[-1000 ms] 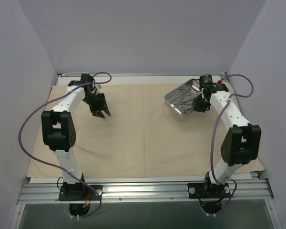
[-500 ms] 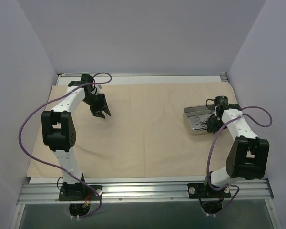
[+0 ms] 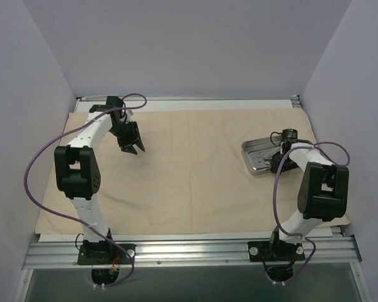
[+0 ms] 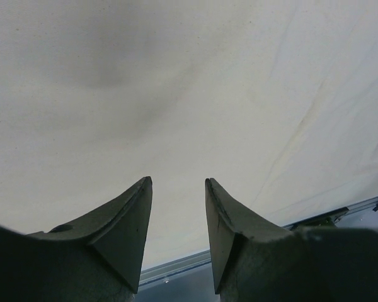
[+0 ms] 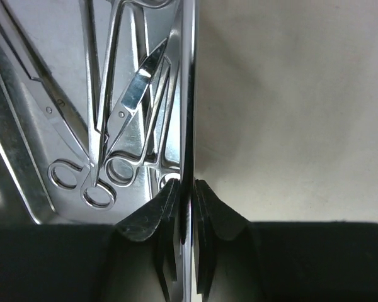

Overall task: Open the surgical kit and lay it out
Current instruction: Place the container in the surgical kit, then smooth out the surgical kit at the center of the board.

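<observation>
I have the right gripper (image 5: 186,184) pressed together on the thin upright rim of the small shiny rectangular steel tray (image 5: 189,94), one finger inside the wall and one outside. In the top view the tray sits at the right middle of the frame, on the large beige cloth wrap (image 3: 195,170) that is spread flat across most of the table. I cannot tell whether its base is fully down on the cloth.

The tray looks stiff and smooth. That narrow rim is the only hold it offers, and I expect polished metal to slip in a one-sided pinch, so I would keep it level. Inside lie several thin silver scissor-like instruments (image 5: 123,107), loose and overlapping, their ring handles at the lower left of the right wrist view. I judge they would slide and shift the load if the tray tipped. They lie flat and slim, so the rings or the pivot seem the best places to take them.

The left gripper (image 4: 177,182) hangs at the upper left of the top view, fingers partly spread with nothing between them, over bare cloth. The cloth is soft and limp, best taken at an edge.
</observation>
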You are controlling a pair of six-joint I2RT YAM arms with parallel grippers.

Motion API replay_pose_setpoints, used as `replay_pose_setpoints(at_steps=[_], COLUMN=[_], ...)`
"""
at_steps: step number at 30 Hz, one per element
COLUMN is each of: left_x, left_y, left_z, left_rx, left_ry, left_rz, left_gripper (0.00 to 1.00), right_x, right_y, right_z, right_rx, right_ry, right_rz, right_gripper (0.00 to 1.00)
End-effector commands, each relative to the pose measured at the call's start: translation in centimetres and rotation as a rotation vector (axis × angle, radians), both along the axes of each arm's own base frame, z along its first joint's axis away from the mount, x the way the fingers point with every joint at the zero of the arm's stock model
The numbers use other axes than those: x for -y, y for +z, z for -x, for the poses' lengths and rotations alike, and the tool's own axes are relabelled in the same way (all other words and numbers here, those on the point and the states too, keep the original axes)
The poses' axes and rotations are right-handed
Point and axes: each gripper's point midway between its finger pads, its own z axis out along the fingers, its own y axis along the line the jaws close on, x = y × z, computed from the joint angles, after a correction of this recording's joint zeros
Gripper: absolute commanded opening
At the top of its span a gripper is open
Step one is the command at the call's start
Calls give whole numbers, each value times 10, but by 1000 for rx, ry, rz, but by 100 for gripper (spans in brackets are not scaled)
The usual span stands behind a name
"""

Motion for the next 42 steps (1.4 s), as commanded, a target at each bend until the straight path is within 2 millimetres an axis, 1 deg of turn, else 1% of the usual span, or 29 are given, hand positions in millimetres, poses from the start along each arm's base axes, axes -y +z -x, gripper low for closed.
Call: replay_pose_setpoints(at_steps=[1,3,4,9,11,13,15,17,18,20,21,22,23,24,25,27,28,29,30,31,32,33,34,36,37,38,40,41,42], left_x=[-2,-4,-5,-11,-15,-19,-25,-34,-36,-41,-44,-47,-50,-55,-63,-74,-80,-95,-103,-110,-119,-123,-131,-142,-144,-142,-136,-138,-138], left_y=[14,13,14,12,11,13,13,5,7,3,-2,-3,-5,-3,-7,-5,-6,-4,0,2,1,3,1,-4,-7,-10,-11,-10,-10], left_z=[-6,-5,-4,2,6,10,20,39,45,58,70,76,83,87,95,99,99,99,100,102,110,115,127,145,151,164,169,172,172], left_rx=[29,24,22,14,-1,-7,-32,-90,-98,-129,-162,-179,-201,-199,-222,-218,-214,-219,-210,-209,-236,-245,-286,-364,-393,-449,-468,-478,-486], left_ry=[-5,-6,-6,-6,0,7,17,32,47,65,72,82,88,100,117,150,161,204,229,248,278,293,305,346,352,347,351,365,398], left_rz=[-18,-29,-34,-59,-74,-85,-111,-153,-159,-166,-172,-174,-178,-200,-219,-242,-262,-276,-299,-320,-318,-317,-348,-364,-371,-361,-326,-343,-353], left_gripper=[48,48,49,49,49,49,47,45,43,30,22,12,8,3,2,2,2,2,2,2,2,2,2,2,2,2,2,2,2], right_x=[1,-1,-3,-6,-5,-9,-26,-55,-82,-129,-147,-176,-197,-211,-236,-274,-299,-322,-339,-355,-377,-402,-417,-456,-469,-486,-512,-523,-534], right_y=[4,10,13,58,73,87,96,110,117,129,131,124,128,127,112,118,103,112,112,94,92,111,93,111,98,108,106,111,113], right_z=[-12,-15,-14,-9,-4,-2,-8,-20,-27,-35,-38,-35,-35,-36,-30,-33,-27,-28,-30,-32,-26,-33,-33,-35,-32,-35,-20,-18,-6], right_rx=[10,4,-1,46,51,63,108,196,241,323,351,345,373,384,347,399,379,431,461,441,458,557,544,644,633,703,723,786,761], right_ry=[44,77,109,223,290,364,529,727,840,1026,1106,1194,1259,1308,1397,1516,1591,1650,1693,1727,1776,1825,1835,1866,1866,1858,1869,1885,1862], right_rz=[-1,-16,-21,9,37,38,26,-7,-10,-71,-79,-121,-170,-188,-218,-280,-327,-388,-415,-458,-498,-551,-609,-717,-774,-822,-930,-952,-1023], right_gripper=[14,27,40,71,74,71,66,58,56,47,45,42,38,29,22,2,0,0,0,0,0,0,0,0,0,0,0,0,0])
